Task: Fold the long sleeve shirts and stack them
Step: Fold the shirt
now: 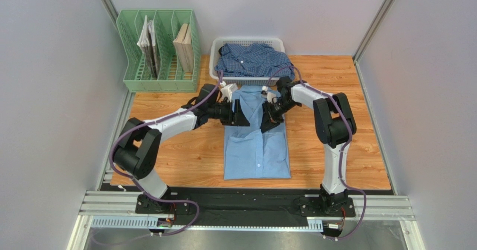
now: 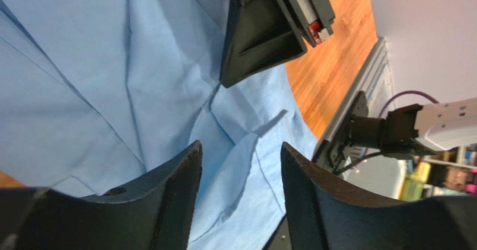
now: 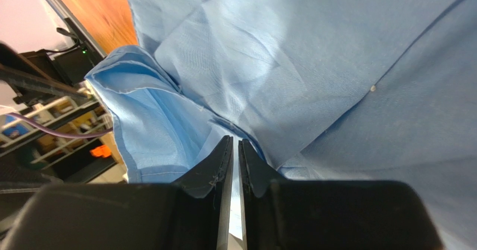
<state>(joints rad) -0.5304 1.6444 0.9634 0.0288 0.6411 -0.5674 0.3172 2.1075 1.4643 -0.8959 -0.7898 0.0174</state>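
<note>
the bench (image 1: 347, 149) was a warm orange wood-grain board, boxed in by plain grey walls with thin metal posts in the far corners. along its near edge ran a black plate and a silver rail, where both arms were bolted. at the far left stood a pale green slotted file rack (image 1: 134, 71), its dividers holding a few upright books (image 1: 183, 46). just beside it, at the far middle, sat a white slotted basket (image 1: 246, 40). the darker checked shirt (image 1: 255, 60) lay bunched inside it, soft and crumpled, reaching over the front rim.

the light blue shirt (image 1: 257, 149) lay flat on the middle of the bench, collar toward the basket. it made a long narrow rectangle with its button line running down the centre. up close we saw a smooth, fine weave crossed by sharp creases and shallow wrinkles, with one small white button (image 3: 373, 88) on it.

the left pincer (image 2: 241, 149) hung released over the upper part of this shirt. its matte black, curved fingers (image 2: 168, 194) stood apart with cloth showing between them, and we could not tell whether they touched it. the right pincer (image 3: 235, 144) was clenched on a raised fold of the same shirt, its wedge-shaped fingers nearly meeting, with only a thin sliver of pale cloth between. the two pincers faced each other closely across the shirt's chest.
</note>
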